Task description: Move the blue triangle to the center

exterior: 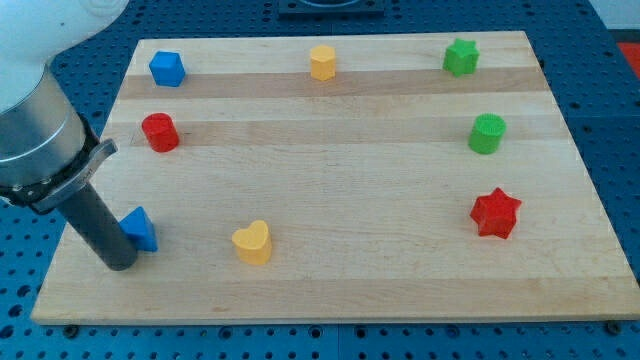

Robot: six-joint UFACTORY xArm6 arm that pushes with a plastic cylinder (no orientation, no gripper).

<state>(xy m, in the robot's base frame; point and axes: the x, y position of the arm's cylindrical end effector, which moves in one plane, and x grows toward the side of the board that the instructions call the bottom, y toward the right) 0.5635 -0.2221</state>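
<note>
No text, label, brand, number or sign can be read anywhere: the wooden board (330, 180) bears plain grain only, and the coloured blocks on it are unmarked.

Materials and finishes: board, blocks, rod

Board (330, 130): pale wood, lengthwise grain bands, smooth, satin. Blue triangle (139, 228), blue cube (167, 68), red cylinder (159, 132), yellow heart (252, 242), yellow hexagonal block (322, 62), green star (461, 56), green cylinder (488, 133), red star (496, 213): solid colour, matt, smooth. Rod (98, 222): dark, matt. Surrounding surface (610, 90): blue, dotted with holes.
</note>
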